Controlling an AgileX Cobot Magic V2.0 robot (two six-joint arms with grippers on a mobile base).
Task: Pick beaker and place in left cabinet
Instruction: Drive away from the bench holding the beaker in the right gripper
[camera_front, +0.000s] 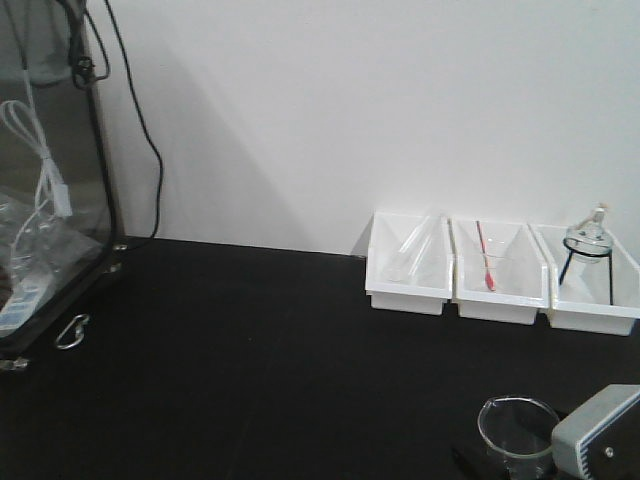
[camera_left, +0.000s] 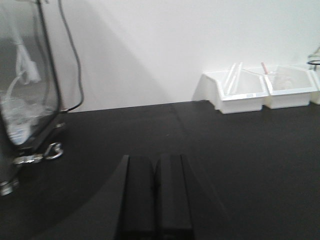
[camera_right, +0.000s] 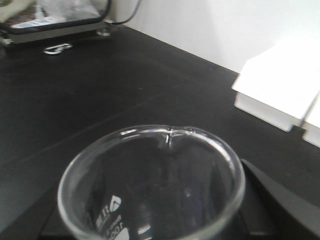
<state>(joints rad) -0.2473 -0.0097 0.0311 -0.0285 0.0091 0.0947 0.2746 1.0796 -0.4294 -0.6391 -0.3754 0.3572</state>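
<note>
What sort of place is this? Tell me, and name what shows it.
Probably a laboratory bench: a glass beaker, and white trays holding a glass tube and a round flask, all on a black worktop.

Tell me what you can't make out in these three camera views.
Right wrist view: the beaker covers the right gripper, so whether it grips is unclear; its markings are blurred.
Front view: the beaker's base is cut off by the bottom edge.
Front view: the left cabinet runs off the left edge; contents blur behind glass.
</note>
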